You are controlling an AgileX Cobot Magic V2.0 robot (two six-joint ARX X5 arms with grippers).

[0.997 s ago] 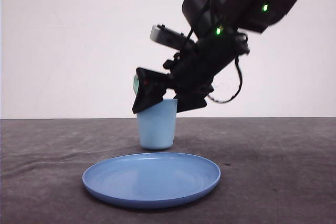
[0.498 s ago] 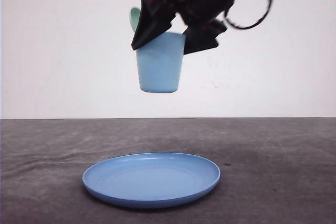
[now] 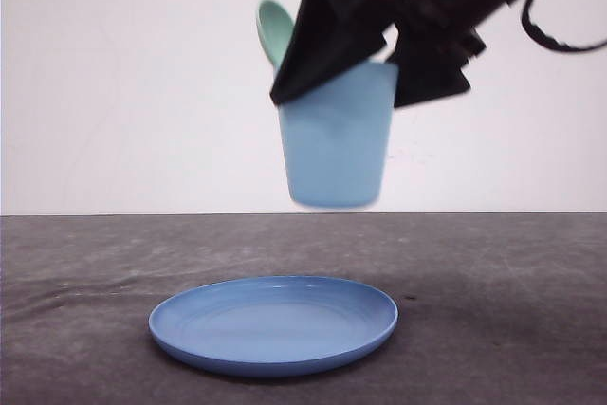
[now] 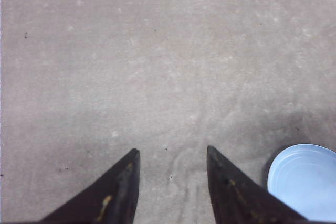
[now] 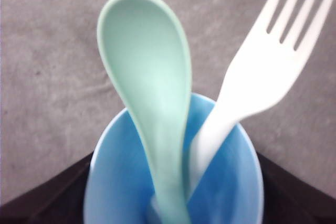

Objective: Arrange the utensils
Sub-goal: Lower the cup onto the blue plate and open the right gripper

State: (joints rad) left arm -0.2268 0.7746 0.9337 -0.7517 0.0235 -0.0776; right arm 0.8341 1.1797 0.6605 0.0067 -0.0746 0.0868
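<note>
My right gripper [image 3: 370, 78] is shut on the light blue cup [image 3: 336, 135] and holds it in the air, well above the table. A mint-green spoon [image 5: 149, 103] and a white fork [image 5: 260, 77] stand in the cup [image 5: 126, 182], handles down, heads sticking out of the rim. From the front, the spoon's bowl [image 3: 275, 30] pokes up behind the gripper's left finger; the fork is hidden by the gripper. My left gripper [image 4: 170, 156] is open over bare table, with nothing between its fingers.
A round blue plate [image 3: 273, 322] lies on the dark grey table below and a little left of the raised cup. Its edge [image 4: 304, 179] also appears in the left wrist view, beside the gripper's finger.
The right gripper lifted the cup with the spoon and fork in it off the table, then carried it right and closer to the camera. The plate has not moved.
</note>
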